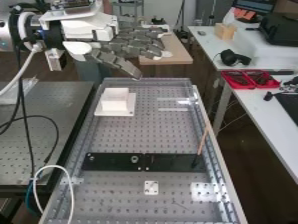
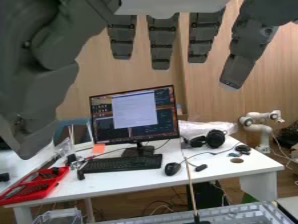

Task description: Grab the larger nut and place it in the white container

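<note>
The hand point(image 1: 133, 46) hangs in the air toward the far end of the bench point(image 1: 143, 135), up and beyond the white container point(image 1: 115, 98) and apart from it, its fingers stretched out, spread from one another and clasping nothing. In the wrist view the dark grey fingers point(image 2: 162, 40) hang straight with gaps between them, the thumb point(image 2: 50, 65) well away from them. The white container stands upright on a flat white plate point(image 1: 127, 111), over on the left part of the perforated bench top near its far end. Nearer the camera a flat black bar point(image 1: 166, 161) lies across the bench — on it sit the smaller nut point(image 1: 91, 158), near one end, and the larger nut, closer to the middle, the two well apart. At the bar's other end a thin, reddish-brown rod point(image 1: 202, 140) rises at a slight tilt. A small white plate with holes point(image 1: 151, 188) lies on the near side of the bar, and a white cable point(image 1: 65, 172) loops over the bench's near left corner. Off to the right are two red trays point(image 1: 242, 80) on a white desk point(image 1: 256, 107). The wrist view looks across at a monitor point(image 2: 135, 115), a keyboard point(image 2: 123, 163), a mouse point(image 2: 172, 169) and headphones point(image 2: 207, 139) — all on a white desk.
</note>
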### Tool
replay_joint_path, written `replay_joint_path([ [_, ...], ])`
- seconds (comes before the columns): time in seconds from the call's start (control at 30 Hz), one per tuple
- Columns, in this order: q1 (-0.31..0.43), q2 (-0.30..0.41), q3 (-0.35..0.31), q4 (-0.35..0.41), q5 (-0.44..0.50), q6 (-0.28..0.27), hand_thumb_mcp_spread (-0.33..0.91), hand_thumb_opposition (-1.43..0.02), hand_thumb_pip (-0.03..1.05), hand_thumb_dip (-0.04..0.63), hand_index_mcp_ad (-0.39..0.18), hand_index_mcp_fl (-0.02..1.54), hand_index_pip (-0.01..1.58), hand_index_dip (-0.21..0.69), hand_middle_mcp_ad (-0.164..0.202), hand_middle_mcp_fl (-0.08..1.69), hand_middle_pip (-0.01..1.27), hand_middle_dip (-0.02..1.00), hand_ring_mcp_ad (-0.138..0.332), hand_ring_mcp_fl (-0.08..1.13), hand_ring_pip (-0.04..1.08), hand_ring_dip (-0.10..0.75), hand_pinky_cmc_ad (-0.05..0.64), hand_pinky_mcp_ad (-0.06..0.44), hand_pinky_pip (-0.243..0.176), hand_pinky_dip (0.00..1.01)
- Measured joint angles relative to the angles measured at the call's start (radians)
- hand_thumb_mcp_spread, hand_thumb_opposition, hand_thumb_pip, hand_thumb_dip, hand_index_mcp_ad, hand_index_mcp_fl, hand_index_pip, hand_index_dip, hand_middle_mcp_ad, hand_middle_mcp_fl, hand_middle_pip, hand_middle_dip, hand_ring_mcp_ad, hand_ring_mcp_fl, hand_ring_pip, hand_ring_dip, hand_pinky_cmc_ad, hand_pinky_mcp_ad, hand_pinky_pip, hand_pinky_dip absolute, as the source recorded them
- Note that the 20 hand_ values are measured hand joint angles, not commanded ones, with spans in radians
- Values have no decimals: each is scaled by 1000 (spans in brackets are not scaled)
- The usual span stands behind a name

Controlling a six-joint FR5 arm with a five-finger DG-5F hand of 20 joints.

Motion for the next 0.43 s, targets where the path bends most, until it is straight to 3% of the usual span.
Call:
replay_joint_path([
  [0.43, -4, -8, 6, 4, -11, 9, 136, -777, 557, 112, -136, 56, 122, -70, 70, 37, 126, 253, 175, -2, 89, 134, 445, 360, -124, 623],
])
